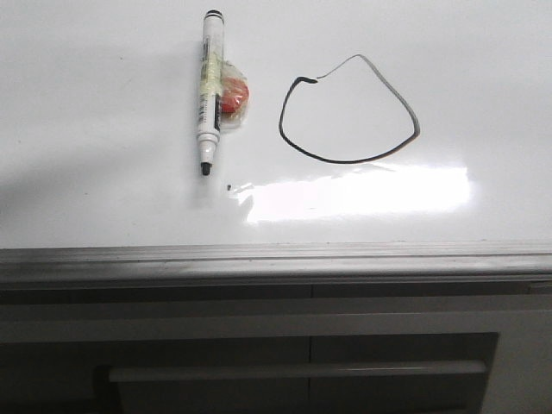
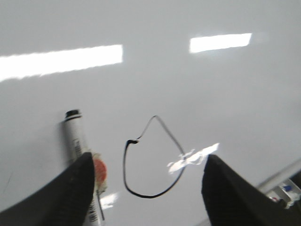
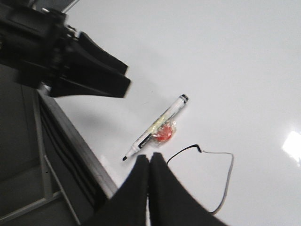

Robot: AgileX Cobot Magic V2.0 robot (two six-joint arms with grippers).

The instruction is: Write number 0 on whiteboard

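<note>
The number 0 (image 1: 345, 162) is a thin black lopsided loop on the glossy whiteboard (image 1: 103, 172), with a fainter peaked top and a small gap at its upper left. The white black-tipped marker (image 1: 207, 90) lies flat to the left of it, a red blob (image 1: 233, 95) taped to it. Neither gripper shows in the front view. My left gripper (image 2: 149, 157) is open and empty above the board, over the 0 (image 2: 150, 196), with the marker (image 2: 74, 136) by one finger. My right gripper (image 3: 149, 157) is shut and empty, above the marker (image 3: 160, 125) and the 0 (image 3: 216, 153).
A grey metal edge rail (image 1: 276, 259) runs along the board's near side, with a dark panelled cabinet front (image 1: 293, 371) below it. A tiny black dot (image 1: 228, 187) sits near the marker's tip. My left gripper also shows in the right wrist view (image 3: 127, 77), above the board's edge.
</note>
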